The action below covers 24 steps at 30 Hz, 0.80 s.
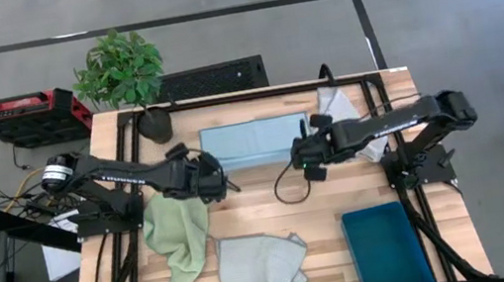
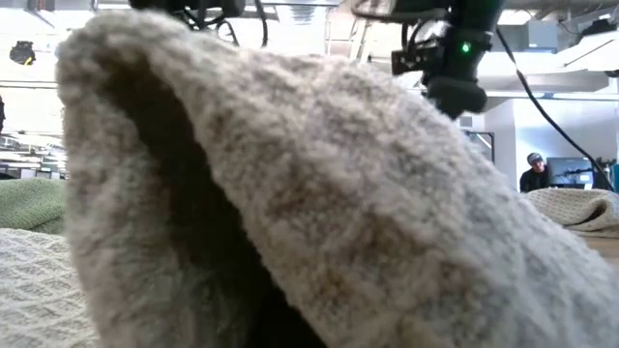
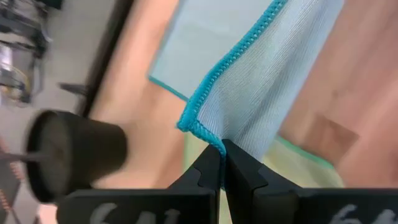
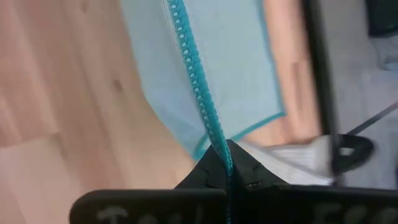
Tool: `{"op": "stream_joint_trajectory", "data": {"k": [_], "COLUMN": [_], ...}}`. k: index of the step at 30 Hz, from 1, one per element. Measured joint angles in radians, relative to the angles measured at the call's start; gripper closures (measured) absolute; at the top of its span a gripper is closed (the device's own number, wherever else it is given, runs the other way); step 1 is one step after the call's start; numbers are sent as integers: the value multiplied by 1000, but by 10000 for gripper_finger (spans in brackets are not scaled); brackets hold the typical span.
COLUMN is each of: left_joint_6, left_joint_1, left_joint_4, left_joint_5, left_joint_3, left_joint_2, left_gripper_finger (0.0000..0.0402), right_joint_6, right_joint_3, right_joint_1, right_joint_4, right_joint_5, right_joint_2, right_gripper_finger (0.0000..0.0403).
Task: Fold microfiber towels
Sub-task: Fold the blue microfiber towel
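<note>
Wooden slats of the table (image 1: pixel 272 208) fill the centre of the high view, with a monitor edge and a red toolbox (image 1: pixel 33 116) off its upper left, then a potted plant (image 1: pixel 121 70) whose dark pot (image 1: pixel 156 125) stands on the table's upper-left corner. Left of centre, the left gripper (image 1: pixel 221 179) is pinched tight on the left corner of the light blue towel (image 1: pixel 254 143); its wrist view shows the teal-stitched hem clamped between the dark fingers (image 3: pixel 208 171). Below it the light green towel (image 1: pixel 178 237) lies crumpled at lower left, and a pale grey-blue towel (image 1: pixel 263 267) sits rumpled at lower centre. That cloth heaps up right against the low camera, blocking nearly all of its view across the table. Right of centre, the right gripper (image 1: pixel 300 154) is likewise clamped on the blue towel's right corner, the hem running straight into its jaws in the wrist view. A second grey towel (image 1: pixel 347 119) lies partly under the right arm at upper right, and the teal bin (image 1: pixel 386 246) sits at lower right.
</note>
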Motion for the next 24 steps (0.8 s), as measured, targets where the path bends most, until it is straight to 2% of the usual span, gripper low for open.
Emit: {"op": "stream_joint_trajectory", "data": {"k": [3,9,16,20,24], "left_joint_6": [-40,-79,-98,-92,-91], "left_joint_1": [-46,-103,-123,-116,-76], "left_joint_4": [38,143,201,202,202], "left_joint_5": [26,89,148,83,48], "left_joint_3": [-40,-108,-145,-145,-145], "left_joint_2": [0,0,0,0,0], "left_gripper_finger": [401,401,401,401,401], "right_joint_6": [46,126,182,138,98], "right_joint_3": [-45,-137,-171,-177,-177], "right_joint_1": [45,111,159,137,73], "right_joint_4": [42,167,188,196,202], "right_joint_5": [-15,-126,-133,-118,-52], "right_joint_2": [16,15,33,33,33], "right_gripper_finger": [397,397,397,397,397]}}
